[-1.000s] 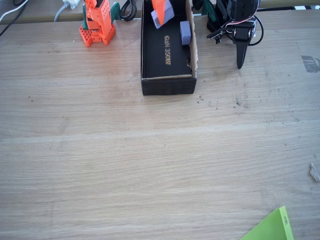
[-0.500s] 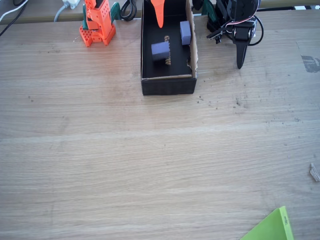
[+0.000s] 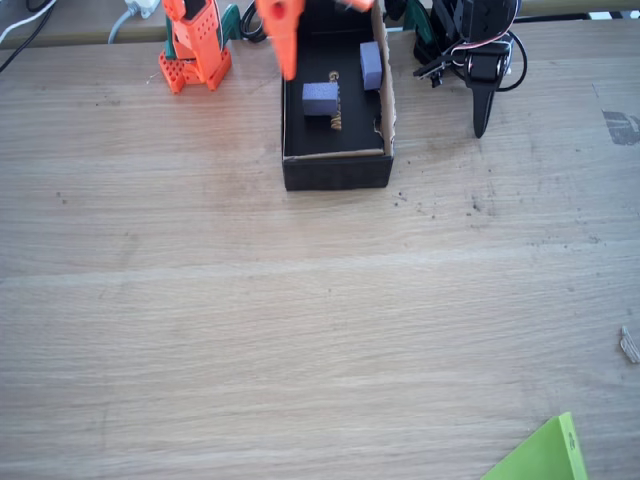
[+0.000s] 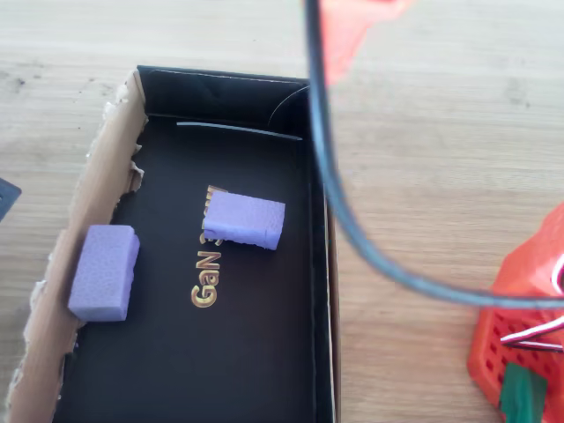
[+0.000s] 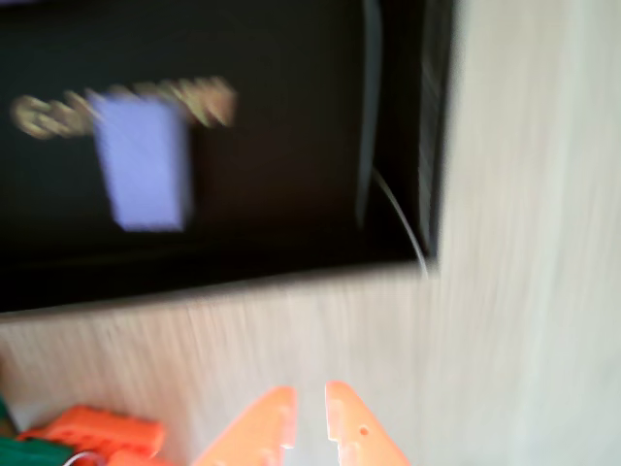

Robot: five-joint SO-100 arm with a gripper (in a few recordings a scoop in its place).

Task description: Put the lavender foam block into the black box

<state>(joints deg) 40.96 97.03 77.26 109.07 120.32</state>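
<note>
Fixed view, left to right: we see the orange perforated plastic arm base (image 3: 195, 55) at the table's far edge, then the orange two-finger gripper (image 3: 283, 35) hanging over the left wall of the oblong open-top black cardboard box (image 3: 336, 170), tip pointing down. Fingers look open w/ nothing between them; wrist view shows the two orange fingers (image 5: 342, 427) apart, with a clear gap, above bare wood beside the box. Inside the box we find the small lavender foam block (image 3: 320, 98) lying on the black floor approx. mid-box, partly covering the gold lettering, apart from the fingers. A second lavender foam block (image 3: 371, 65) sits against the raw brown cardboard wall on the right. Further right, a black servo assembly w/ a dark pointed finger (image 3: 480, 70) stands on the light wooden table (image 3: 300, 330); a lime-green sheet corner (image 3: 545, 455) pokes in at bottom right.

Overhead view: second block (image 4: 104, 271) by the torn brown wall, task block (image 4: 247, 220) on the "GaN" print, black cable (image 4: 352, 220) crossing above the box rim.
</note>
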